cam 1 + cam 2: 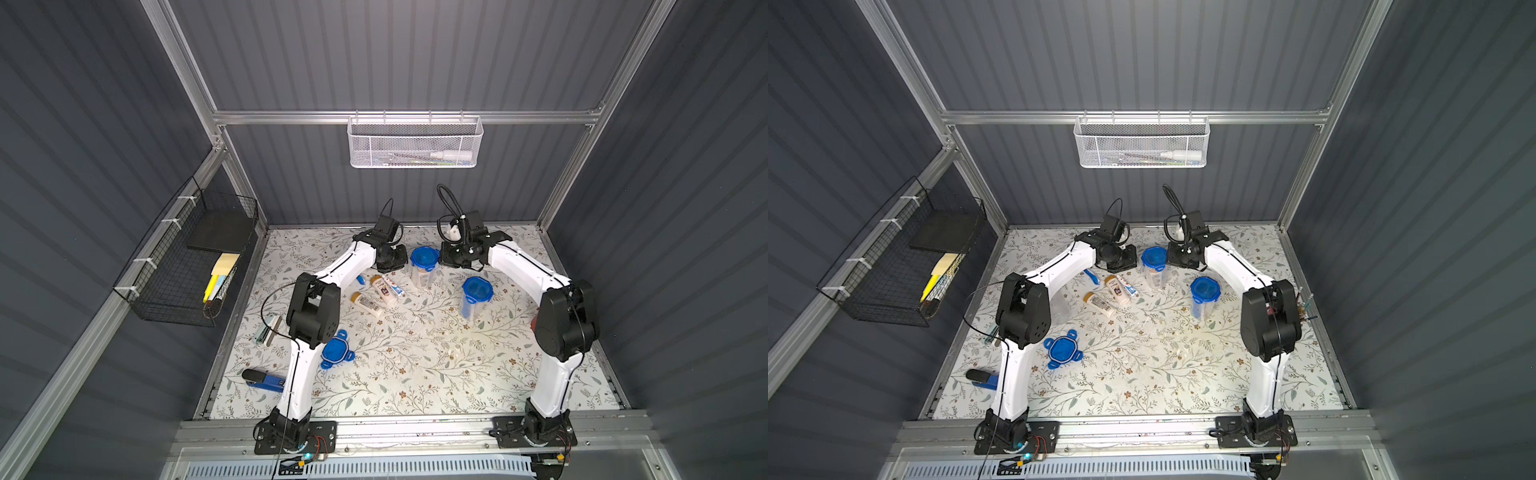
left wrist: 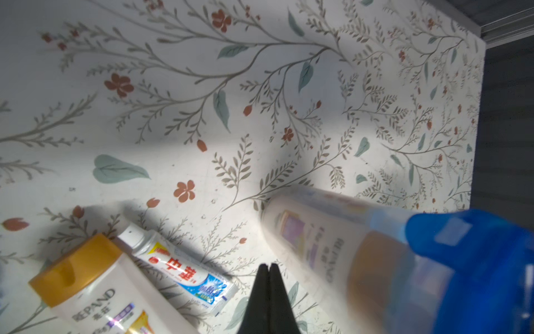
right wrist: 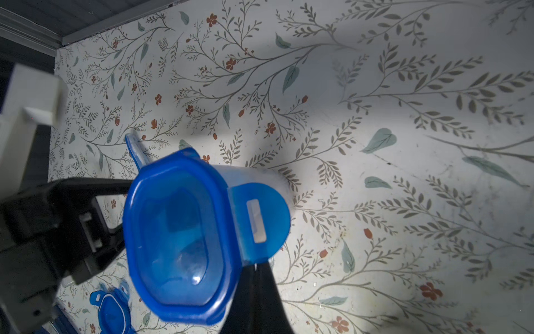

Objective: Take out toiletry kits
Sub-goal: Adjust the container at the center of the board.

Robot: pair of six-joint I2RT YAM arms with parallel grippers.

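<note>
Left jaws and right jaws are pressed together, empty, beside the far jar (image 1: 422, 276). Its blue lid (image 3: 173, 231) is on: steady the jar, flip each clip (image 3: 257, 222) gently.

In the left wrist view the jar (image 2: 361, 260) beside the fingers (image 2: 257, 303) is blurred and runs off the picture's edge, as does the bottle (image 2: 109, 292). In a top view the left arm (image 1: 299, 374) hides part of the toothbrush (image 1: 360, 281) and stapler (image 1: 262, 380).
</note>
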